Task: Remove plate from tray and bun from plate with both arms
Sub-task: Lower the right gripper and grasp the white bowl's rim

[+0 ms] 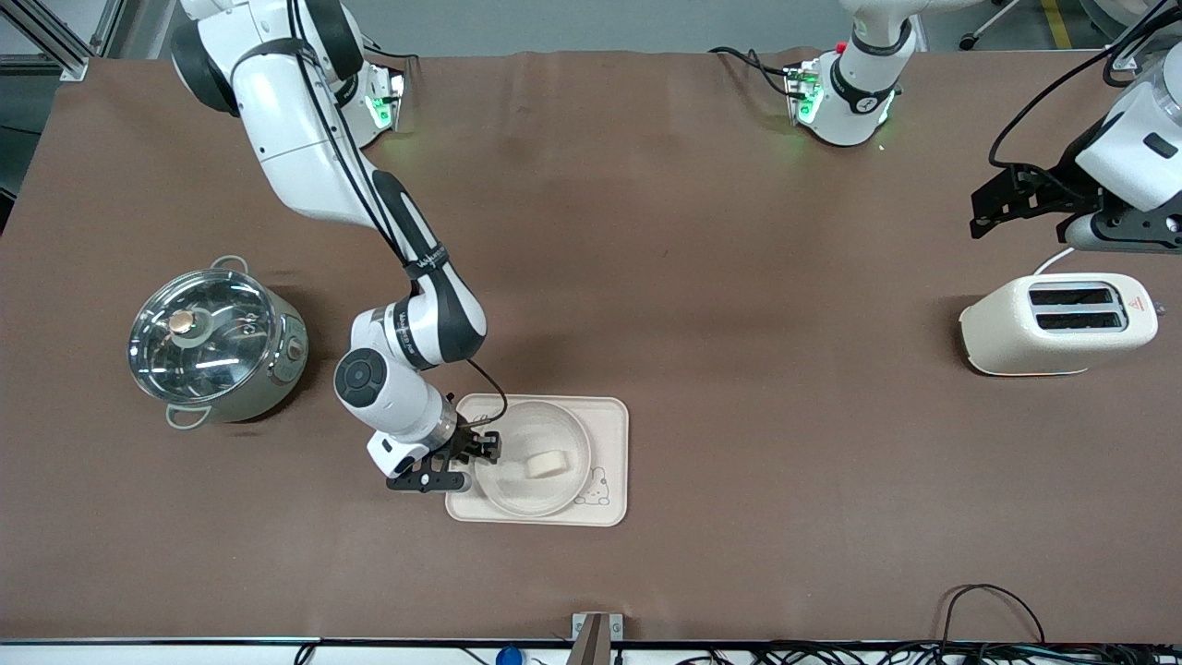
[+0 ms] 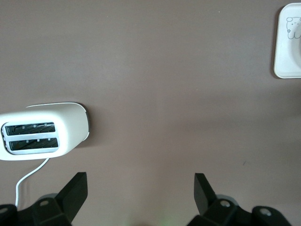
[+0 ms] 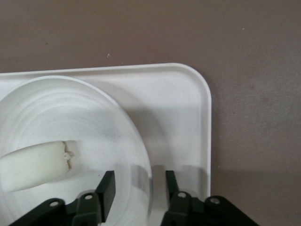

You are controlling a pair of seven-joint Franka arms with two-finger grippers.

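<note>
The plate sits on the tray with the rabbit drawing. The bun lies in the plate. The right pincer is down at the plate's edge, at the side toward the right arm's end of the table. One finger is inside the rim and one is outside, with gaps showing, so it is not squeezing. The left pincer waits wide open above the table near the toaster. A pot with a lid stands toward the right arm's end.

1. The bun lies in the plate, which sits on the tray.
2. The pot stands toward the right arm's end of the table.
3. The toaster stands toward the left arm's end.
</note>
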